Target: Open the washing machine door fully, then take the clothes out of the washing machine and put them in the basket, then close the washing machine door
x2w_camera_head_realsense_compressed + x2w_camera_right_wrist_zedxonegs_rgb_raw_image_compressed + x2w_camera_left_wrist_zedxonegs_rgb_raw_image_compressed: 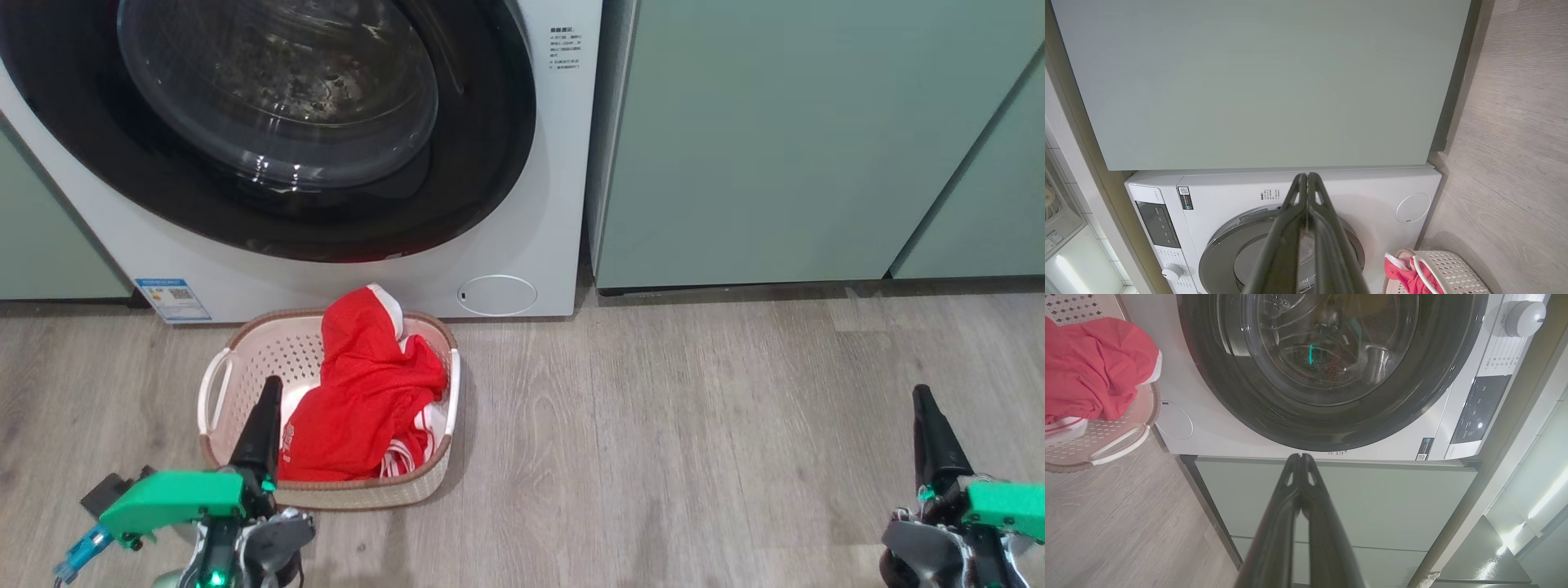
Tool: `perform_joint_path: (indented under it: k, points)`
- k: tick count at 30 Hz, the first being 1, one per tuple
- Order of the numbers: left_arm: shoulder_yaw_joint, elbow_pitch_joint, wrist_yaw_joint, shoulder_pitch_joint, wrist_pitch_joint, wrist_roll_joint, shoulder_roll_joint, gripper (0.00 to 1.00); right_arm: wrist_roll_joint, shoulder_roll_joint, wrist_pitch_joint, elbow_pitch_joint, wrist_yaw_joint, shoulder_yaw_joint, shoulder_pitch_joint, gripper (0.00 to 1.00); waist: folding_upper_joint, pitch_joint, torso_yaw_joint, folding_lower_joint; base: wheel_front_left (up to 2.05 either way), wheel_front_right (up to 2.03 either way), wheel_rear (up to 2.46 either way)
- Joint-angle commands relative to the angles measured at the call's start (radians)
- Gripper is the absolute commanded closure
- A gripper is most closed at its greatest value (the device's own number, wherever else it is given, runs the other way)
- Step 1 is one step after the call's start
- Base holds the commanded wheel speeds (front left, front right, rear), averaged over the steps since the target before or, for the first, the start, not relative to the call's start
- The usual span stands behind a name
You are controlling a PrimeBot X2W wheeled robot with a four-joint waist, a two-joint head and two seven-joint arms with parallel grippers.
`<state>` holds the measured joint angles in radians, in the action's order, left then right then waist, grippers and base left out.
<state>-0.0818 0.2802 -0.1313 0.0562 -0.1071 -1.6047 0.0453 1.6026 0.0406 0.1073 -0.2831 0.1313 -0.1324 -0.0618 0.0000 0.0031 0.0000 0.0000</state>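
Low at the left, the left pincer (270, 390) points upward, its two dark fingers pressed together with nothing between them. Low at the right, the right pincer (922, 396) is likewise closed and empty above the wooden floor (653, 457). Red clothes (359, 400) lie heaped in the basket (261, 351), which stands on the floor just in front of the washing machine (522, 245). The washing machine door (490, 163) sits closed against the machine's front, with pale-green cabinets (775, 139) beside it.
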Motion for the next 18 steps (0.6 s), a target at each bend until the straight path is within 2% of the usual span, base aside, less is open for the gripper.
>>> perform_joint_path:
  k: [1,18]
  points:
    - [-0.032,-0.035,0.001,0.052,-0.006,-0.004,0.005,1.0,0.006,0.01,0.006,0.038,-0.001,0.019,-0.046,1.0,0.0,0.0,0.0,0.0,0.0,0.0,0.0]
    - [-0.032,-0.035,0.001,0.052,-0.006,-0.004,0.005,1.0,0.006,0.01,0.006,0.038,-0.001,0.019,-0.046,1.0,0.0,0.0,0.0,0.0,0.0,0.0,0.0]
